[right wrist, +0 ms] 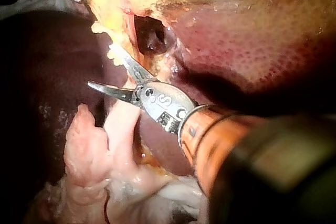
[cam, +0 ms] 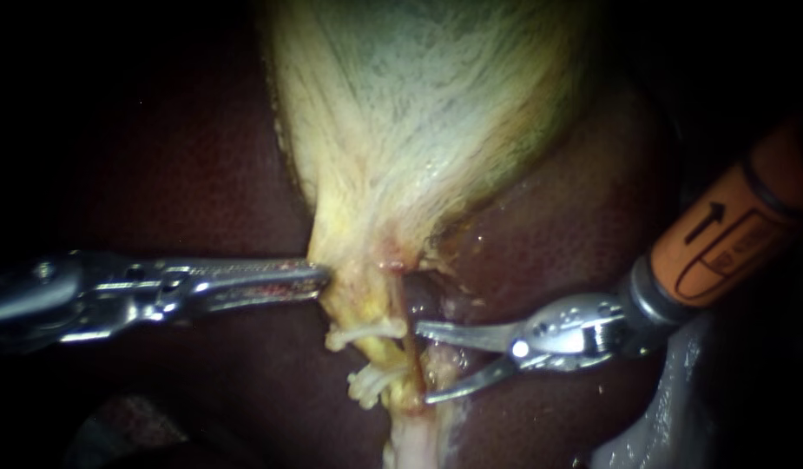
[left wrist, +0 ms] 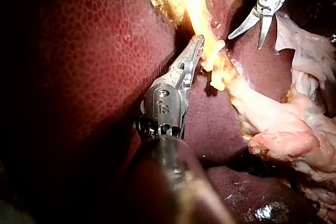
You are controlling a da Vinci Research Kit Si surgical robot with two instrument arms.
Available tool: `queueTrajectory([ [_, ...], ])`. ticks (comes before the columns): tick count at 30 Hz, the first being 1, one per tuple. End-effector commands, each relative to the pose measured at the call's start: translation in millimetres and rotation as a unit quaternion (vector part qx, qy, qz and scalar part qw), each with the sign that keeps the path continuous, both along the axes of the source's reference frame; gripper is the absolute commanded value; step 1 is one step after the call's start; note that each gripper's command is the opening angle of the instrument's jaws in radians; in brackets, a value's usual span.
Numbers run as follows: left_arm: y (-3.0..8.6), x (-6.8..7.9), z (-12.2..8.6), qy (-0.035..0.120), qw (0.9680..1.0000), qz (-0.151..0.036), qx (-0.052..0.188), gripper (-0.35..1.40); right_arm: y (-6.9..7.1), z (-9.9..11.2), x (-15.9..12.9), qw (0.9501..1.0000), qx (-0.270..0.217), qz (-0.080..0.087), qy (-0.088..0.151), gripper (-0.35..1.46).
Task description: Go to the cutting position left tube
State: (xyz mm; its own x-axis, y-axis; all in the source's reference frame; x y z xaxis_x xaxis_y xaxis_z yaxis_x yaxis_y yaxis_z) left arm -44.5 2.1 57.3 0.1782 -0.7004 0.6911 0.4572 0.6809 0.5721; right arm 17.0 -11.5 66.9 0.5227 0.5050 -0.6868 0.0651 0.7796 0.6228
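The pale gallbladder (cam: 418,113) narrows to a yellow neck. From it the left tube (cam: 379,358) runs down, bearing two white clips (cam: 371,332) (cam: 369,386). Beside it runs a thin red tube (cam: 410,352). My left instrument (cam: 319,282) comes in flat from the left, its jaws shut on the edge of the neck (left wrist: 195,45). My right instrument (cam: 423,365), on an orange shaft, holds its two blades open. The blade tips straddle the stretch between the clips from the right, by the red tube (right wrist: 101,66).
Dark red liver (cam: 201,174) lies on both sides and behind. A dark gap (right wrist: 152,35) opens in the tissue just above the blades. Loose pale pink tissue (left wrist: 283,129) (right wrist: 94,145) hangs below the clipped tube.
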Motion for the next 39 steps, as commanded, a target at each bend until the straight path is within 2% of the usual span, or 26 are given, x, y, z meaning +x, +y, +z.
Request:
queueTrajectory([
  [1,0.0,0.0,-0.1,0.000,1.0000,0.000,0.000,-0.35,-0.1,0.1,0.1,1.0000,0.005,-0.004,-0.002,1.33],
  [11,-0.3,-0.3,-0.7,0.001,1.0000,-0.002,0.000,-0.35,-0.4,1.7,1.0,0.9992,0.018,-0.022,-0.029,1.26],
  [23,-0.4,-0.4,-1.0,0.001,1.0000,-0.002,0.000,-0.35,0.1,3.3,1.3,0.9974,0.013,-0.040,-0.059,1.23],
  [34,-0.5,-0.5,-1.3,0.002,1.0000,-0.003,0.000,-0.35,0.7,3.8,1.1,0.9956,0.008,-0.045,-0.081,1.20],
  [39,-0.6,-0.6,-1.4,0.002,1.0000,-0.003,0.000,-0.35,1.0,4.2,1.4,0.9955,0.006,-0.042,-0.085,1.20],
])
